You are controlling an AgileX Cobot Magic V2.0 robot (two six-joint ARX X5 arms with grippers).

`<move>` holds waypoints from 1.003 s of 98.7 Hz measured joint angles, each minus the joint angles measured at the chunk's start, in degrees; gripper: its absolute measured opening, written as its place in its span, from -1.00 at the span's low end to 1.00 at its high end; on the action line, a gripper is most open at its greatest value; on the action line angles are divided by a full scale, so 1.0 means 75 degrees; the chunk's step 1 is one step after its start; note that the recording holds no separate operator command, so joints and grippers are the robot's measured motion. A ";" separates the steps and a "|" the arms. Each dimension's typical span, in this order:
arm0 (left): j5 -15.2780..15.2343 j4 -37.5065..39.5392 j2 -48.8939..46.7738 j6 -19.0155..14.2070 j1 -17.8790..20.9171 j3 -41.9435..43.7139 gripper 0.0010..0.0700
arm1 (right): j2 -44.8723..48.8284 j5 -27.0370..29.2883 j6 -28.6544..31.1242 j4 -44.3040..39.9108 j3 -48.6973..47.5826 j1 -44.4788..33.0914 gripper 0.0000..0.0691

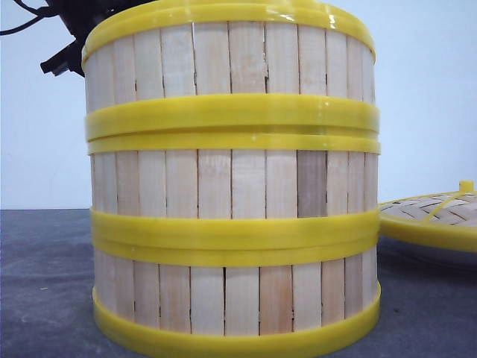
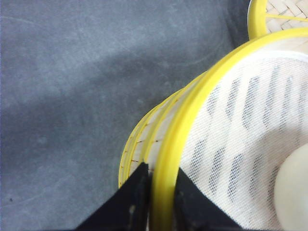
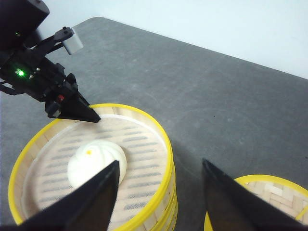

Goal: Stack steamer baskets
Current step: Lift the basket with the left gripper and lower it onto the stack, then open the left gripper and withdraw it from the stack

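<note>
Baskets [image 1: 232, 186] — three, stacked upright on table [image 3: 231, 106]. Left gripper [image 2: 161, 192] pinches top basket's rim [image 2: 166, 159], wall between fingers. Right gripper [image 3: 161, 192] spread, empty — hovering above, nearer lid [image 1: 436, 216].

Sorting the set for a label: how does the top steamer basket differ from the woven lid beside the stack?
The top steamer basket has walls of vertical slats; the woven lid is flat weave. The basket sits atop the stack, holding a white bun; the lid lies low beside it. The left end effector straddles the basket's rim; nothing grips the lid. Both have yellow rims.
</note>
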 joint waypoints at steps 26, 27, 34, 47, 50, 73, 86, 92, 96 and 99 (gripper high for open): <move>-0.0009 0.0023 0.0096 0.0000 -0.0070 0.0067 -0.93 | 0.0000 0.0000 0.0000 0.0000 0.0000 0.0000 -0.06; -0.0015 0.0023 0.0099 0.0003 -0.0073 0.0070 -0.93 | 0.0000 0.0000 0.0000 -0.0003 0.0000 0.0000 -0.06; -0.0044 0.0038 0.0122 0.0003 -0.0105 0.0085 -0.93 | 0.0000 0.0000 0.0000 -0.0003 0.0000 0.0000 -0.06; -0.0061 0.0047 0.0137 0.0000 -0.0131 0.0090 -0.93 | 0.0000 -0.0003 0.0000 -0.0003 0.0000 0.0000 -0.06; -0.0061 0.0047 0.0137 0.0000 -0.0134 0.0090 -0.93 | 0.0000 0.0000 0.0000 -0.0003 0.0000 0.0000 -0.06; -0.0003 0.0050 0.0157 -0.0070 -0.0140 0.0090 -0.78 | 0.0000 0.0000 0.0000 -0.0023 0.0000 0.0000 -0.06; 0.0038 0.0105 0.0277 -0.0154 -0.0204 0.0090 -0.36 | 0.0000 0.0000 0.0000 -0.0058 0.0000 0.0000 -0.06; 0.0050 0.0143 0.0280 -0.0195 -0.0207 0.0090 -0.28 | 0.0000 0.0000 0.0003 -0.0108 0.0000 0.0000 -0.04; 0.0047 0.0178 0.0280 -0.0204 -0.0207 0.0090 -0.25 | 0.0000 0.0006 0.0000 -0.0137 0.0000 0.0000 -0.03; 0.0047 0.0198 0.0280 -0.0204 -0.0207 0.0090 -0.24 | 0.0000 0.0009 0.0000 -0.0154 0.0000 0.0000 -0.02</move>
